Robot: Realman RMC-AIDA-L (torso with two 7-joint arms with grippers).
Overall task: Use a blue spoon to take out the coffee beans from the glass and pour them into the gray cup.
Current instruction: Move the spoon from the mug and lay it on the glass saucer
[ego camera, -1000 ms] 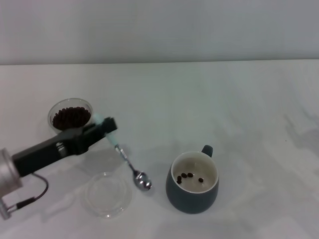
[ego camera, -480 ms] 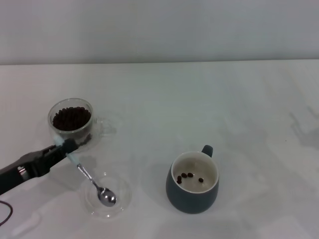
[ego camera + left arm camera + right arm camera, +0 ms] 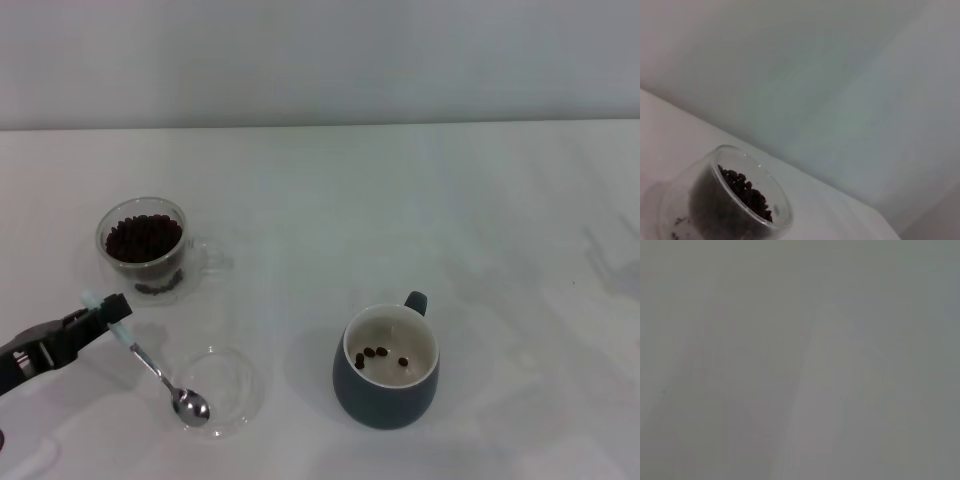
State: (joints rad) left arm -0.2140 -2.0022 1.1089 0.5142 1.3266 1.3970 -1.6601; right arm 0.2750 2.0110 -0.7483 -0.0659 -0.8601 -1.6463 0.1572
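Left tool [image 3: 100, 315] clamped on blue spoon [image 3: 160, 375], bowl over glass dish [image 3: 235, 395] (empty), glass [image 3: 145, 245] just beyond

The left gripper [image 3: 105, 313] has drawn back toward the table's near-left edge, carrying the blue spoon [image 3: 150, 365] away from the gray cup [image 3: 386, 368]; the spoon's bowl now sits over the shallow glass dish [image 3: 222, 390], near its left rim.

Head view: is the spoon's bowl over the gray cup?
No, the spoon bowl sits at the clear dish, well left of the cup.
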